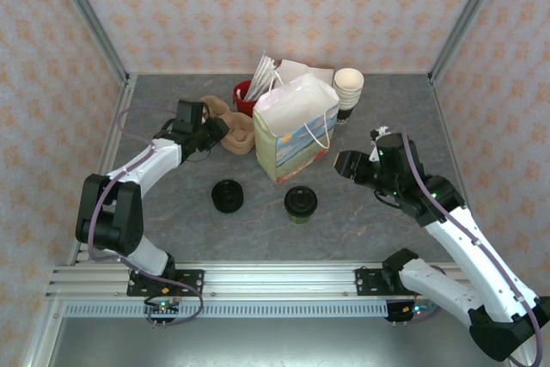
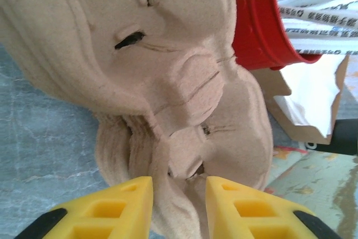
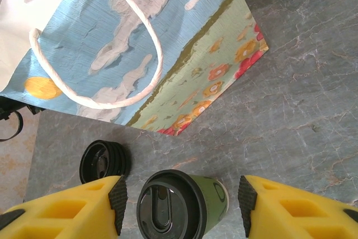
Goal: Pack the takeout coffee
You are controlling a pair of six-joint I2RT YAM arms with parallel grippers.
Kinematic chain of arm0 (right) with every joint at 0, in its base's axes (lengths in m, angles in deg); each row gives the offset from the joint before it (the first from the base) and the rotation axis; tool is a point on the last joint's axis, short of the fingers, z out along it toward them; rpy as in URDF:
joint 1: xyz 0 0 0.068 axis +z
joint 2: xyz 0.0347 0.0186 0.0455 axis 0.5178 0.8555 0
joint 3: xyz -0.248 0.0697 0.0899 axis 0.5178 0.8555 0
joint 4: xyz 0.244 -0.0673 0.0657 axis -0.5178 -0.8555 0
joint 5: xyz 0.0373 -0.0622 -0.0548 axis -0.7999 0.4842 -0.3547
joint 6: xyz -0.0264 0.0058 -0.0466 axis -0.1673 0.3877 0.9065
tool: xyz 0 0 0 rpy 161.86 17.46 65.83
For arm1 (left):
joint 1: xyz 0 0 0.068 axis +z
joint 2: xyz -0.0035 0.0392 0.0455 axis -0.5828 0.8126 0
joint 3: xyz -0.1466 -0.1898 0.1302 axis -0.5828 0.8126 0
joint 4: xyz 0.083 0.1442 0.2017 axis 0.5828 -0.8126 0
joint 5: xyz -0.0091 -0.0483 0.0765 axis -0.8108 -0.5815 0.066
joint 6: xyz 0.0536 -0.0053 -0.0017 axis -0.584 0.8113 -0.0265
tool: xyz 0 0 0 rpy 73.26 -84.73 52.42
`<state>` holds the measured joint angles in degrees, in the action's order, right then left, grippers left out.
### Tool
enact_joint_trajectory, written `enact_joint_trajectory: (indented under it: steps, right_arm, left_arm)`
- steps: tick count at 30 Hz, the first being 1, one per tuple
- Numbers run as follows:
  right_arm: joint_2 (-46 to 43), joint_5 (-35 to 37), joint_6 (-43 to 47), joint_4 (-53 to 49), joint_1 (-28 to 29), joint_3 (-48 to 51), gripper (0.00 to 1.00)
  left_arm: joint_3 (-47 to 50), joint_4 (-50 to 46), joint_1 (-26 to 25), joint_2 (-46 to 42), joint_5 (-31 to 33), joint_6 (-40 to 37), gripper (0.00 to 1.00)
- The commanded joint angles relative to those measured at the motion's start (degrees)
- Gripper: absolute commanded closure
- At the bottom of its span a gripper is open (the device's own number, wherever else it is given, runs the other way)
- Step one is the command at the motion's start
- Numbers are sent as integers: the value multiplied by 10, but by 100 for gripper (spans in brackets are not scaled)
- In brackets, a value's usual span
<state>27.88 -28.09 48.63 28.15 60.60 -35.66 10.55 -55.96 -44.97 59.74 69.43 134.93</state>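
Green-sided takeout coffee [image 1: 301,203] [image 3: 179,205] in a paper cup with a round black lid, standing upright on the grey marbled tabletop [image 1: 258,234], just in front of the paper bag [image 1: 292,131] [image 3: 140,43] on the side facing the arms, not yet packed. Bag standing upright and open-topped, printed with sky, clouds and flowers, white rope handle drooping down its face. Lying flat in front of the bag too, a small stack of black lids [image 1: 228,196] [image 3: 103,162], near the cup but apart from it.

Hovering beside the bag and above the cup, the right pincer [image 1: 341,163] [image 3: 182,197], spread wide, yellow fingers framing the lid with clear gaps on both sides, gripping nothing. Sitting just beside the bag on its left, a tan moulded-pulp cup carrier [image 1: 232,131] [image 2: 168,82], with the left pincer [image 1: 215,133] [image 2: 179,194] straddling its rim; true pinch or mere contact impossible to tell.

Probably handling as a thin-walled cup: sides giving under a hard squeeze, lid possibly popping loose, contents perhaps sloshing, weight impossible to judge. Best taken around the green wall below the lid's rim, closing gently, staying upright.
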Motion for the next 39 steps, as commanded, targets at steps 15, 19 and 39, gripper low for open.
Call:
enact_joint_trajectory:
  steps: [15,19,39]
  right_arm:
    - [-1,5,-8,16,-5,2,43]
    - [-1,6,-8,16,-4,4,43]
    - [5,5,-6,21,-5,3,43]
  left_arm:
    - [-23,-15,-5,2,21,-10,70]
    - [-29,-13,-7,10,18,-10,71]
    - [-42,-26,-13,24,30,-17,71]
